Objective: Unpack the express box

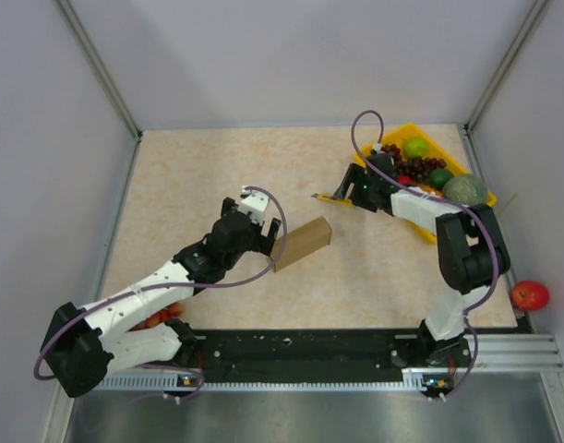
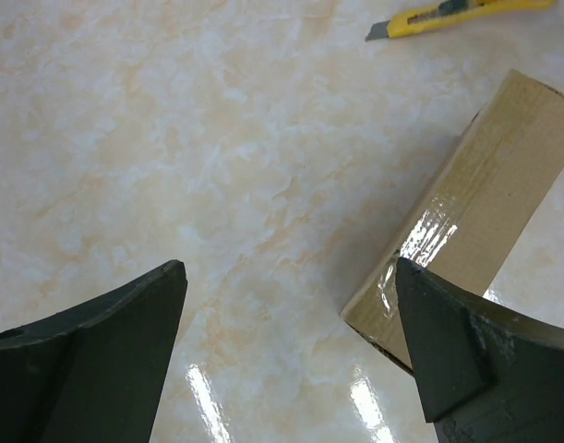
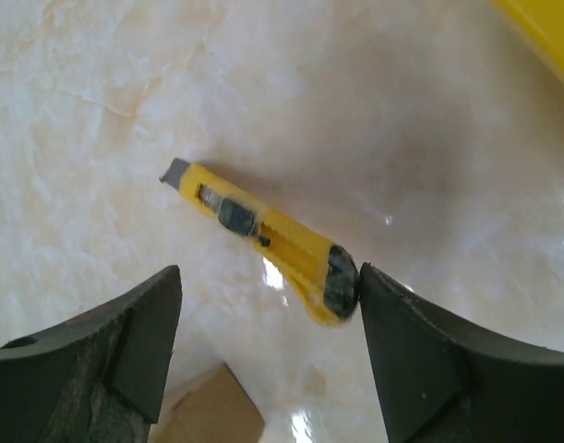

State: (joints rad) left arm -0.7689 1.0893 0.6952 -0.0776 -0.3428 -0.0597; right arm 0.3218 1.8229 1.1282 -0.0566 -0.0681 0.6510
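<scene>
The express box (image 1: 303,243), a small brown carton sealed with clear tape, lies slantwise in the middle of the table. It also shows in the left wrist view (image 2: 475,212) and a corner in the right wrist view (image 3: 212,406). My left gripper (image 1: 266,242) is open at the box's left end, its right fingertip (image 2: 443,346) over the box's near corner. A yellow utility knife (image 3: 263,235) lies on the table, also seen from above (image 1: 330,197) and in the left wrist view (image 2: 448,14). My right gripper (image 1: 348,197) is open above the knife; its right fingertip (image 3: 402,332) is at the knife's black end.
A yellow fruit tray (image 1: 427,148) at the back right holds limes, grapes and other fruit. A green melon (image 1: 466,190) sits at its right end. A red apple (image 1: 530,294) lies by the right wall. Red fruit (image 1: 162,318) lies under the left arm.
</scene>
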